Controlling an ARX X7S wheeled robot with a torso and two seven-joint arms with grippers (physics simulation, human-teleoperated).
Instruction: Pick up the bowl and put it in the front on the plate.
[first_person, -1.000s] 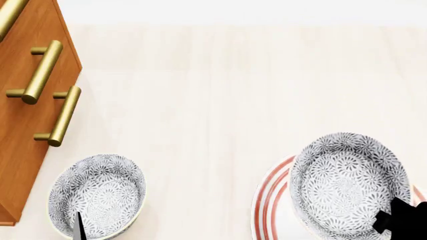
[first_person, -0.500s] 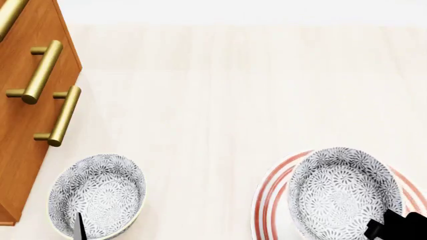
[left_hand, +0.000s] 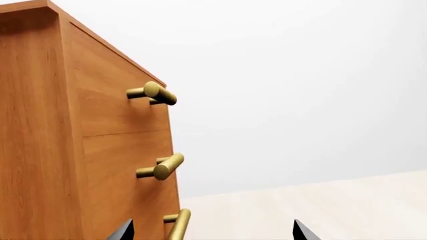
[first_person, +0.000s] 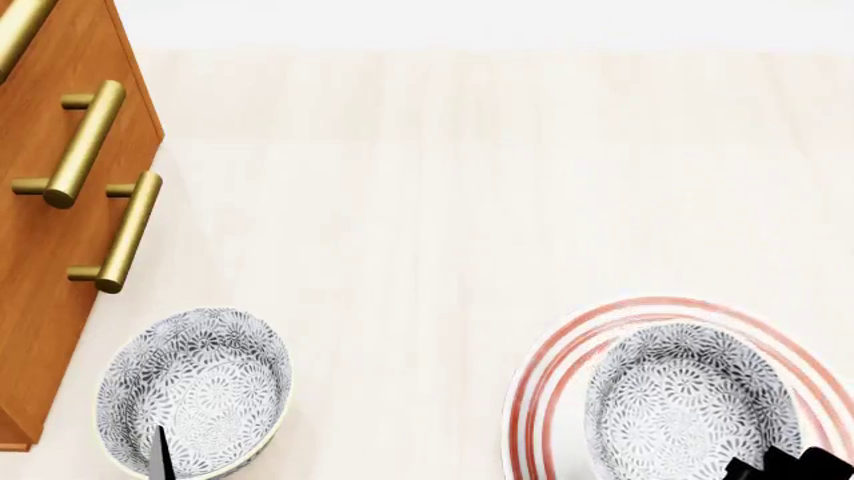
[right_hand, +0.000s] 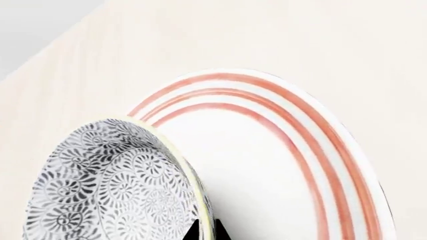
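Head view covers a pale, cream-toned wood-grain surface (first_person: 441, 200) that fills most of the picture, smooth and evenly lit, with a lighter white band along its far edge. At the left stands an orange-brown wooden cabinet (first_person: 47, 260) with brass bar handles (first_person: 83, 143) on its drawer fronts.

On the right, near the lower edge, the plate (first_person: 561, 350) lies flat on the surface, white with three thin red rings round its rim. The bowl (first_person: 681, 400), white with dense grey floral pattern, sits within the plate's outline. The right gripper (first_person: 787, 468) shows only as a black shape at the bowl's near rim. In the right wrist view the bowl (right_hand: 113, 185) has one black fingertip (right_hand: 195, 231) against its rim; the jaws appear clamped on that rim, and the bowl is tilted over the plate (right_hand: 267, 165). Whether the bowl's base touches the plate cannot be told.

A second bowl (first_person: 194, 385) of the same pattern stands on the surface at the lower left, just beside the cabinet. The left gripper (first_person: 160, 455) shows there as a thin black sliver over it.

Left wrist view shows the cabinet's side, three brass handles, a plain pale-grey wall (left_hand: 300, 90) behind, and two black fingertips (left_hand: 123, 231) well apart with nothing between them.
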